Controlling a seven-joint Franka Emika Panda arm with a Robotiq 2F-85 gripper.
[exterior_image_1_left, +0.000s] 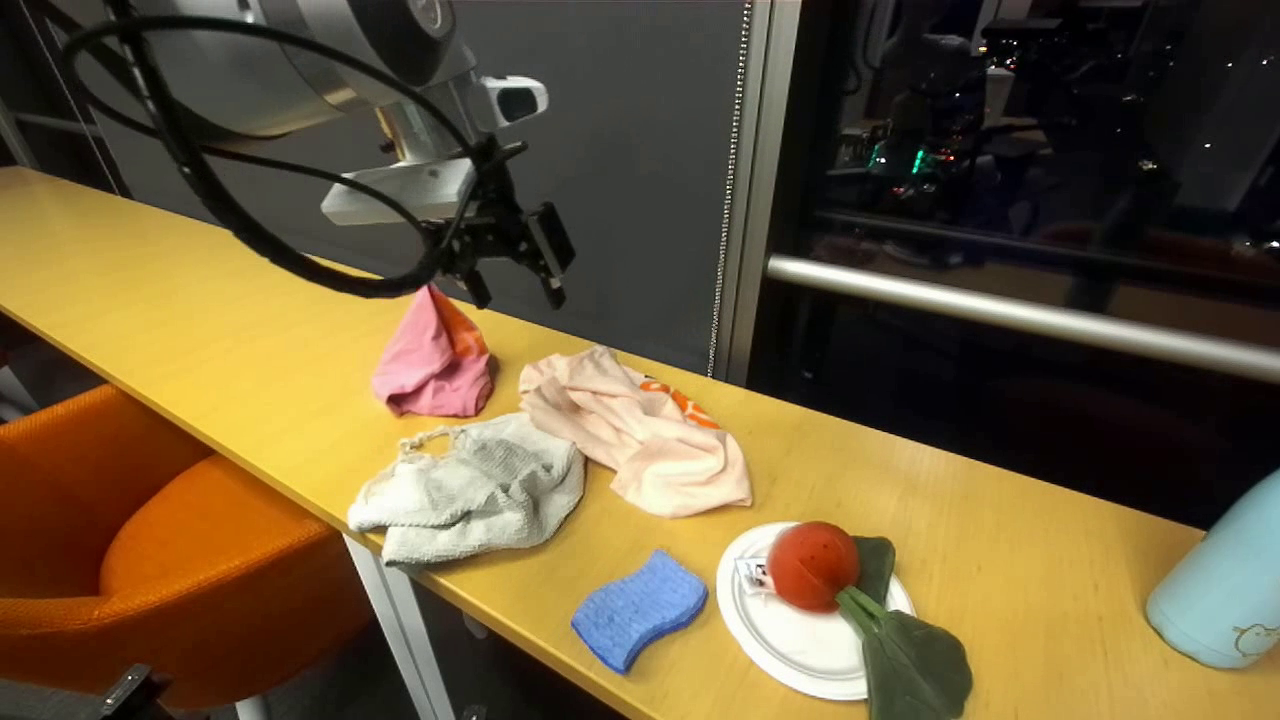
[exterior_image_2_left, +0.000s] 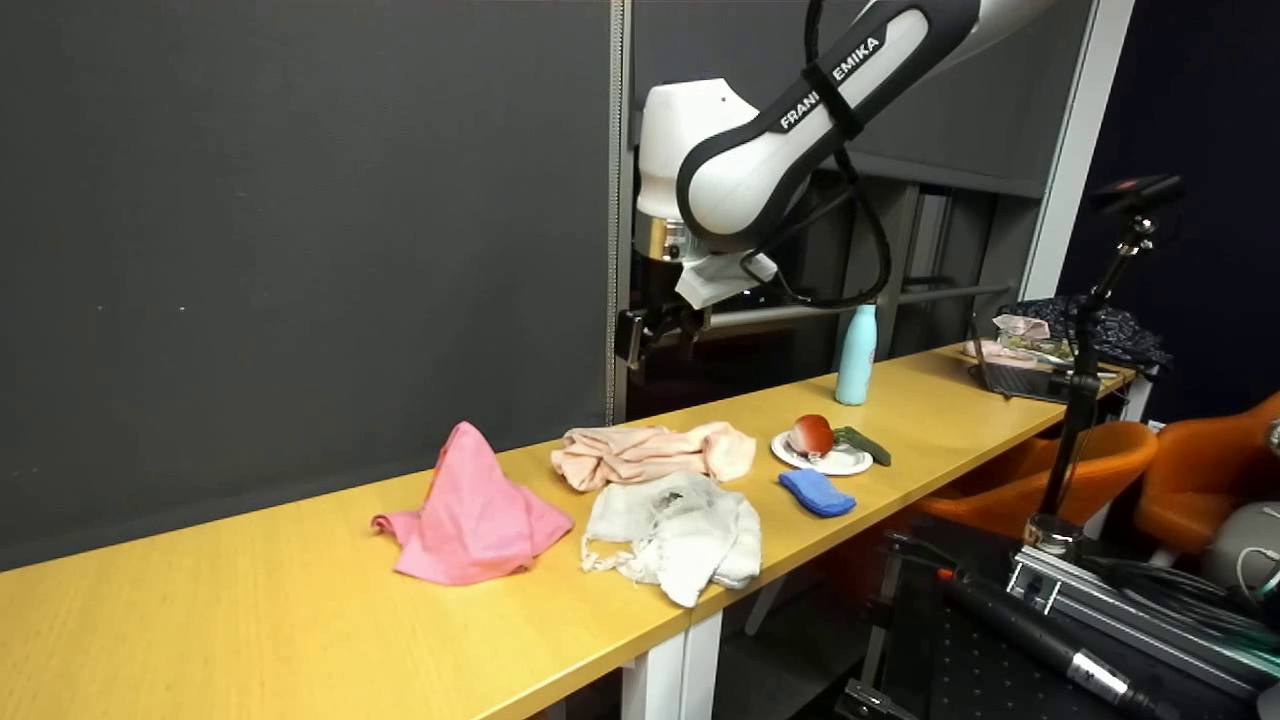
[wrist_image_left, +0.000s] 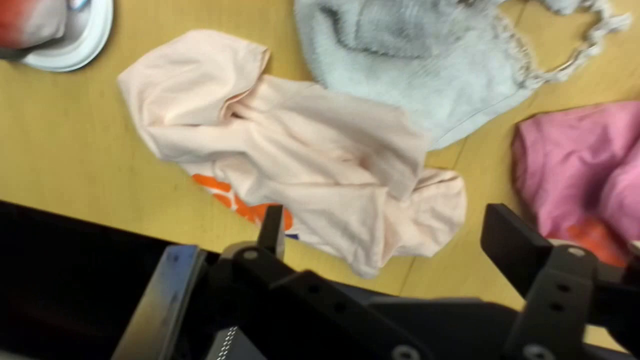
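My gripper (exterior_image_1_left: 517, 285) is open and empty, held above the table; it also shows in an exterior view (exterior_image_2_left: 660, 338) and in the wrist view (wrist_image_left: 384, 212). Its spread fingers hang over the near part of a crumpled peach cloth (wrist_image_left: 280, 140) with an orange print, touching nothing. The peach cloth lies on the table in both exterior views (exterior_image_1_left: 640, 435) (exterior_image_2_left: 650, 455). A grey-white cloth (exterior_image_1_left: 480, 490) with a braided cord lies against it, also in the wrist view (wrist_image_left: 400, 75). A pink cloth (exterior_image_2_left: 475, 520) stands peaked beside them and shows at the wrist view's right edge (wrist_image_left: 575, 160).
A blue sponge (exterior_image_1_left: 640, 610) lies near the table's front edge. A white plate (exterior_image_1_left: 790, 655) holds a red round item (exterior_image_1_left: 812, 566) and a green leafy item (exterior_image_1_left: 915, 660). A teal bottle (exterior_image_2_left: 856, 355) stands farther along. A dark blind (exterior_image_2_left: 300, 250) and window run behind the table.
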